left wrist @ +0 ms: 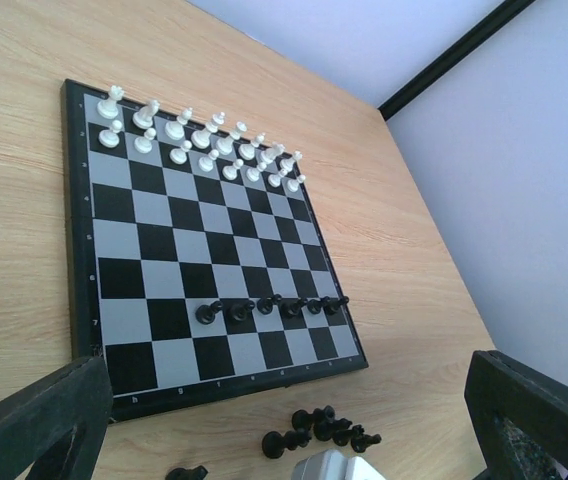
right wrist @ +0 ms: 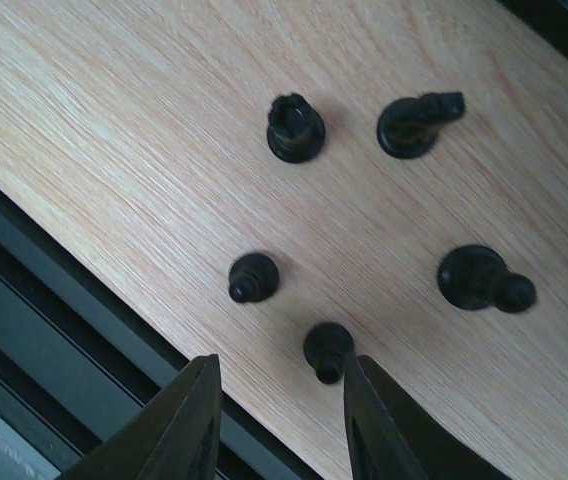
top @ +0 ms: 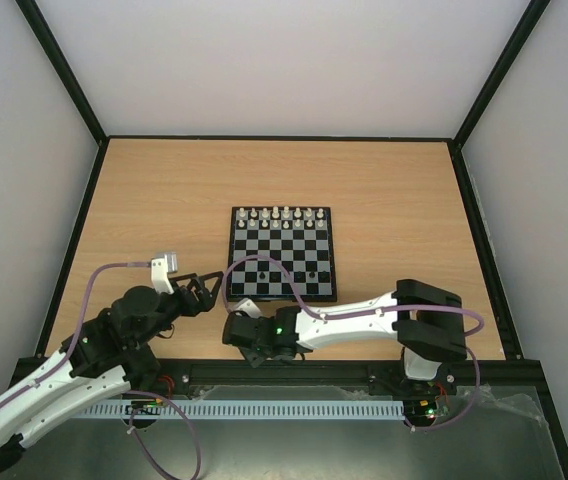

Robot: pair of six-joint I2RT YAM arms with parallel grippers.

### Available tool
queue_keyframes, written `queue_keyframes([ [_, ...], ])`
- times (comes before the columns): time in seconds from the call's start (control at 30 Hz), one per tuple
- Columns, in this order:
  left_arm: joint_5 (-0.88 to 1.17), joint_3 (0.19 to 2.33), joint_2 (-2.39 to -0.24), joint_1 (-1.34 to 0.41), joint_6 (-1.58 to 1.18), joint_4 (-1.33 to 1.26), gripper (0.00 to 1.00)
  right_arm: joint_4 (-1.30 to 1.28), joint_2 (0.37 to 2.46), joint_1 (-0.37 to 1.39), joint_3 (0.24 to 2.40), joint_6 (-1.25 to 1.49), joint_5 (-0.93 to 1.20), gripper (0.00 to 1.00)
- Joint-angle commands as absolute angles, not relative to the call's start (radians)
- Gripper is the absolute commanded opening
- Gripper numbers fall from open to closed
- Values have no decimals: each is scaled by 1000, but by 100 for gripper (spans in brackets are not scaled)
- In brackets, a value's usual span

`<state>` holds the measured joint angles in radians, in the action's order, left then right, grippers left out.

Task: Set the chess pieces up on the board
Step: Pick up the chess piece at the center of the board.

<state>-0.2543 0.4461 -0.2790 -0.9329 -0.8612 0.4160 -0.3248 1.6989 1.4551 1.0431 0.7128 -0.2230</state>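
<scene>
Board (left wrist: 154, 215): white pieces (left wrist: 174, 128) fill two far rows; six dark chess pieces (left wrist: 274, 305) line one near row. More lie loose on table (right wrist: 114, 150) beneath right gripper (right wrist: 279, 420), fingers half-closed, pinching nothing. Left gripper (left wrist: 289, 415) spread wide.

A robotics lab cell: white walls (top: 284, 60), black frame (top: 64, 72), two table-mounted arms (top: 54, 392).

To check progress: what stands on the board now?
On the board, white pieces fill two far rows; several dark chess pieces stand in one near row. No square looks covered.
</scene>
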Motion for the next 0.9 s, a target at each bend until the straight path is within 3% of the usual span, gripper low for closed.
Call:
queue_keyframes([
  [0.0, -245, 470, -272, -934, -864, 431, 100, -359, 1753, 1463, 1095, 714, -229, 34],
  [0.87, -238, 463, -272, -935, -858, 423, 100, -384, 1696, 1460, 1051, 739, -291, 28],
])
